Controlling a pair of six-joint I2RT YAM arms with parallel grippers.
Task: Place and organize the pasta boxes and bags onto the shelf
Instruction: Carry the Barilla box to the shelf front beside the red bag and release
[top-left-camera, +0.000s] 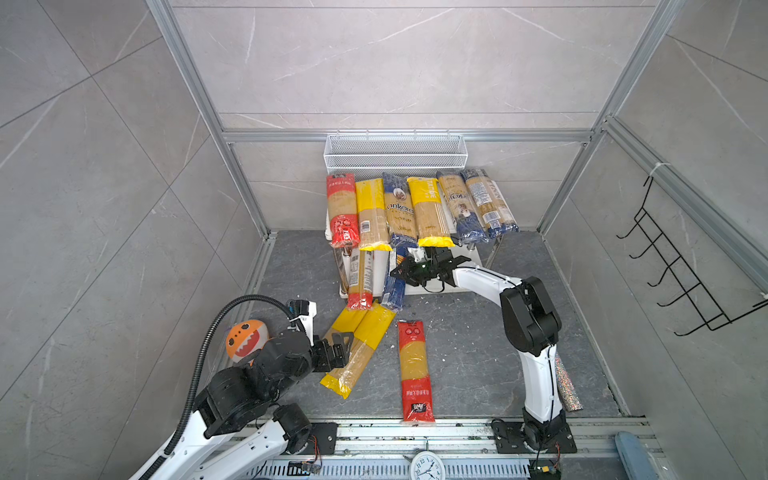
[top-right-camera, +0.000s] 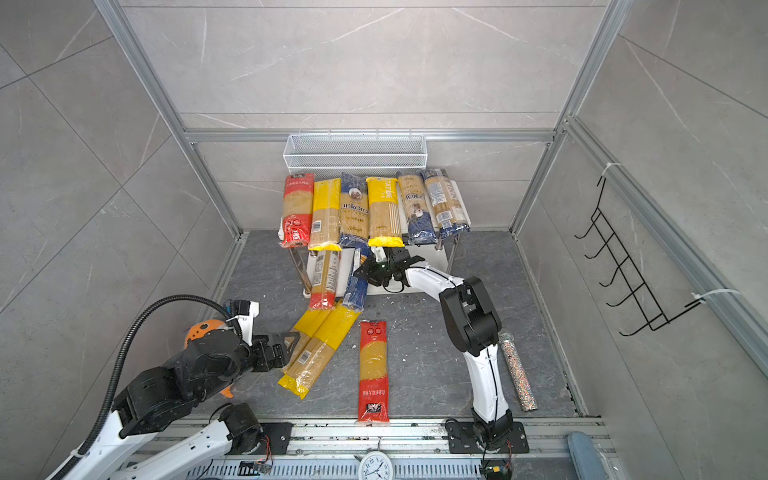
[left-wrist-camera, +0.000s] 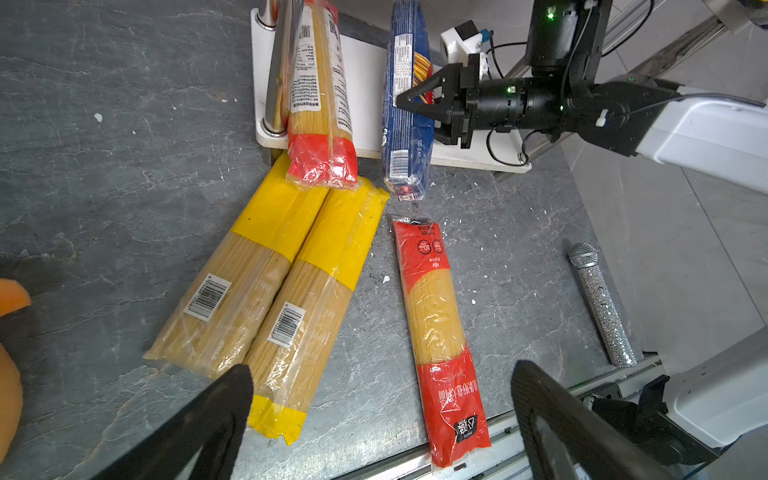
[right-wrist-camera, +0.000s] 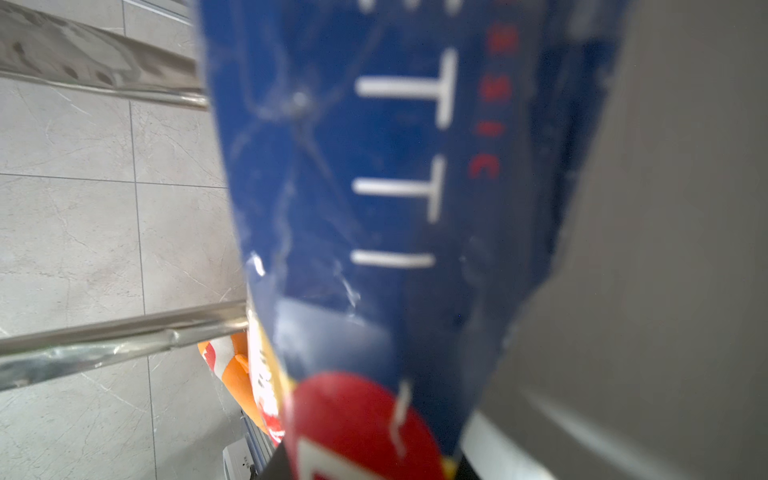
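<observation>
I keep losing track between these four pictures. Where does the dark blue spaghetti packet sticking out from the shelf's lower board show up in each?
In both top views: the dark blue packet sits at picture centre, jutting from the shelf.
Left wrist: upper middle of the picture, lying across the lower board's edge.
Right wrist: fills the middle, very close and blurred.
Shared landmark: the orange plush toy.

The left arm rises from the near-left rail, folded low, its forearm pointing right; the left hand (top-left-camera: 344, 348) hangs with its jaws spread wide. The right arm stands upright from the near-right rail, bends at the elbow and reaches far and left, its right hand (top-left-camera: 395, 273) pinched narrow on a dark blue packet (top-left-camera: 392, 293).
</observation>
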